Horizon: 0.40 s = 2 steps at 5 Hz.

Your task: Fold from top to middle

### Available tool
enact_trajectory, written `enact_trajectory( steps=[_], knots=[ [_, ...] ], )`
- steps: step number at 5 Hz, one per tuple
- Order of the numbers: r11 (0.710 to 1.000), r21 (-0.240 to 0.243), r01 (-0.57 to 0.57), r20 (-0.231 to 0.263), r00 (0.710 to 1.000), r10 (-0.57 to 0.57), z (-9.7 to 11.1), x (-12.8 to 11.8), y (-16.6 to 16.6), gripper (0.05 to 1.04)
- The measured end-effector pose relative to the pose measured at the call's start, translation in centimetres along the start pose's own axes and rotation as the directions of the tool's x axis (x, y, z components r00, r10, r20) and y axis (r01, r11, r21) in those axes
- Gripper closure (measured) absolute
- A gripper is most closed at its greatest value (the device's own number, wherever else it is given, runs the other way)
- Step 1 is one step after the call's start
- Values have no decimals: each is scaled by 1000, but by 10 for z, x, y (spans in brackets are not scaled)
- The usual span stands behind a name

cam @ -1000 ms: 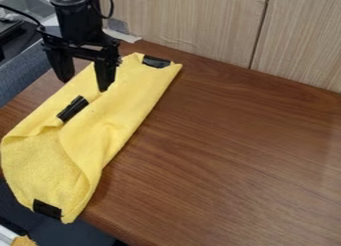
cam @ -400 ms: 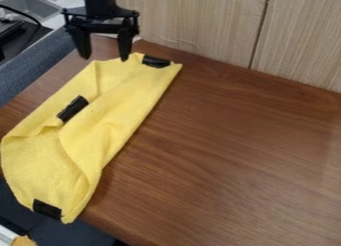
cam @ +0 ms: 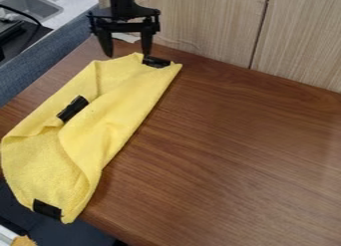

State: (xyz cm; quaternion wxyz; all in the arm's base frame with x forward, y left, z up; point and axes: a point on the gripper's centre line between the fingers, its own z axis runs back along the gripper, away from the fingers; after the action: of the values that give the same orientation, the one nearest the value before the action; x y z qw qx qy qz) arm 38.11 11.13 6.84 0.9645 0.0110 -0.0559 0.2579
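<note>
My gripper [cam: 127,55] hangs at the top of the camera view with its fingers spread and nothing between them. Its right fingertip is by the top end of the yellow cloth [cam: 123,108]; whether it touches cannot be told. The cloth lies long and slanted from upper right to lower left, partly folded over itself, with creases in its lower half. Black patches mark its top corner [cam: 156,61], its left middle [cam: 73,108] and its bottom end [cam: 47,209].
The brown wooden table [cam: 240,155] stretches to the right of the cloth. A light wood panel [cam: 206,26] stands along the back edge. At the upper left are a grey sink [cam: 32,4] and a blue-grey surface [cam: 50,61] beyond the table's edge.
The gripper has moved up and to the right, from above the cloth's upper middle to its top end, its fingers still apart. The cloth lies as before.
</note>
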Motion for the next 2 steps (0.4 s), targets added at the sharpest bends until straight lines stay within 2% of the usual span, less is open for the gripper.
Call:
enact_trajectory(
  steps=[1, 2],
  knots=[
    [1000, -6, 2, 15, 1000, -2, -11, 7, -14, 83],
    [1000, 24, -20, 21, 1000, 19, -29, 7, -19, 83]
  ],
)
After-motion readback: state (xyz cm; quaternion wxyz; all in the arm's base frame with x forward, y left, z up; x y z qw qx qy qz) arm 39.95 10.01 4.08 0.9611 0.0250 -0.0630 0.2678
